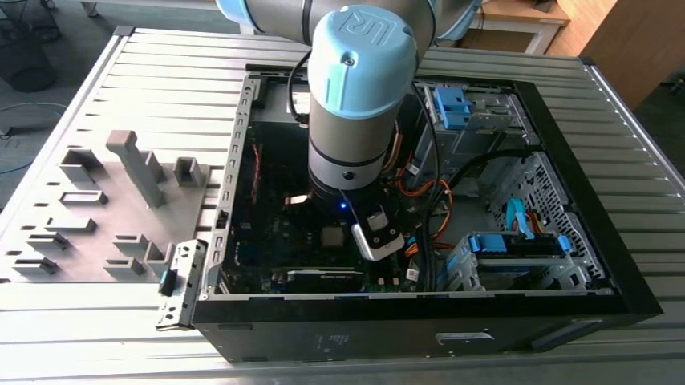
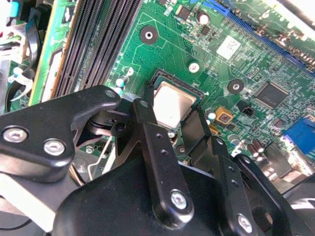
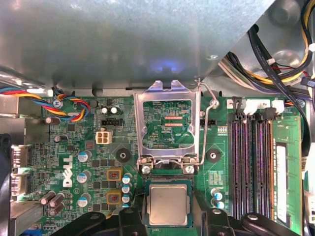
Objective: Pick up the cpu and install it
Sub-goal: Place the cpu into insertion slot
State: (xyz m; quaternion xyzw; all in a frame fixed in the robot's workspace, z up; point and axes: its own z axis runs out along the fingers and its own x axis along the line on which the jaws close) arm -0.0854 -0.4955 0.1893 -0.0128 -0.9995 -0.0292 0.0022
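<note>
1 cpu [image 3: 169,204] in 1 socket [image 3: 144,204], 1 gripper [image 3: 173,215] spread astride, seemingly touching

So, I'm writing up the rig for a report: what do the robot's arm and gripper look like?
The arm is a silver-grey tube with a rounded light-blue joint cap bearing an embossed logo, and a small blue light near the wrist. The gripper is matt black: flat linked bars with silver screw heads and rows of small holes.
</note>
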